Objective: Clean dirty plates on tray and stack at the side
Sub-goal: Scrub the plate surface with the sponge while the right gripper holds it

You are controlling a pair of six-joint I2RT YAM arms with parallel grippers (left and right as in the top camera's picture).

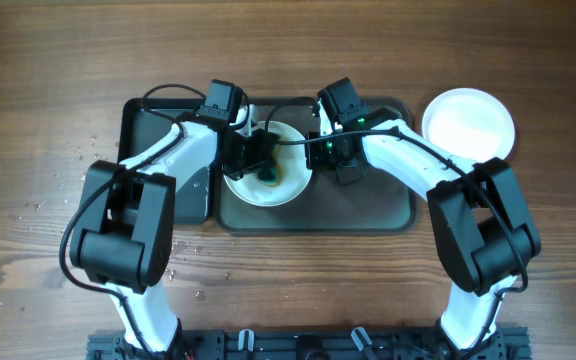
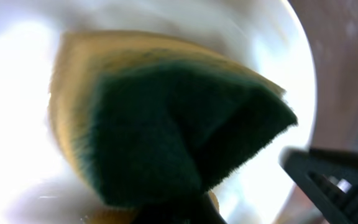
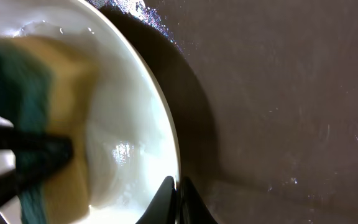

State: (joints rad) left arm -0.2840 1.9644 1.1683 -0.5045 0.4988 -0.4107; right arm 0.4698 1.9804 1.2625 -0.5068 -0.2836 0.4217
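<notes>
A white plate [image 1: 290,184] lies on the dark grey-green tray [image 1: 368,205], near its left end. My left gripper [image 1: 258,160] is shut on a yellow and green sponge [image 2: 166,124] and presses it into the plate [image 2: 17,93]. My right gripper [image 1: 318,152] is shut on the plate's right rim [image 3: 166,124]; its two fingertips [image 3: 177,186] pinch the rim edge. The sponge also shows in the right wrist view [image 3: 36,124]. Another white plate [image 1: 469,123] sits on the table right of the tray. A third plate is out of view.
A smaller glossy black tray [image 1: 158,140] lies left of the grey-green tray, under my left arm. Water drops dot the wooden table [image 1: 48,200] at the left. The grey-green tray's surface [image 3: 291,93] looks wet.
</notes>
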